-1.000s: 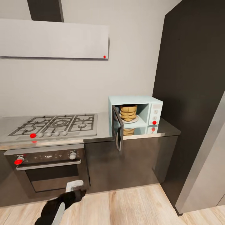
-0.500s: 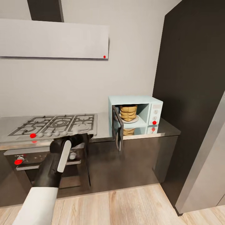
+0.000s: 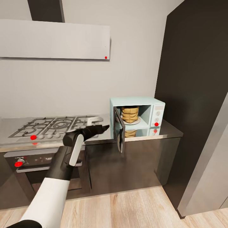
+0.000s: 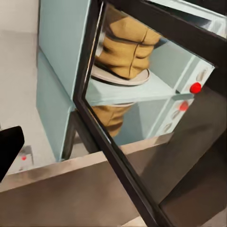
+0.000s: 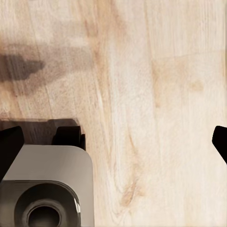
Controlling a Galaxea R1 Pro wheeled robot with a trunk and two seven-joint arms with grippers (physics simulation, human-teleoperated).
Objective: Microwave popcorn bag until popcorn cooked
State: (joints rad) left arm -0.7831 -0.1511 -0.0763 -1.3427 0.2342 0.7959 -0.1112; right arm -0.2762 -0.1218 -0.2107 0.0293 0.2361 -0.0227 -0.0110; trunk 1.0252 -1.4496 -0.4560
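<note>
The popcorn bag (image 3: 130, 114) is standing inside the microwave (image 3: 136, 114), whose door (image 3: 119, 133) is hanging open. The left pincer (image 3: 100, 127) is reaching toward it over the bench (image 3: 164, 130); its opening I cannot tell.

- tan-brown paper popcorn bag (image 3: 130, 114), wrinkly and matt, just past the left gripper (image 3: 100, 128)
- pale blue microwave (image 3: 139, 106): smooth plastic-looking shell, glossy dark glass door (image 3: 119, 133)
- pale grey steel-look countertop (image 3: 164, 130), mirror-shiny
- light wood plank floor (image 5: 156, 94) facing the right gripper, satin grain
</note>
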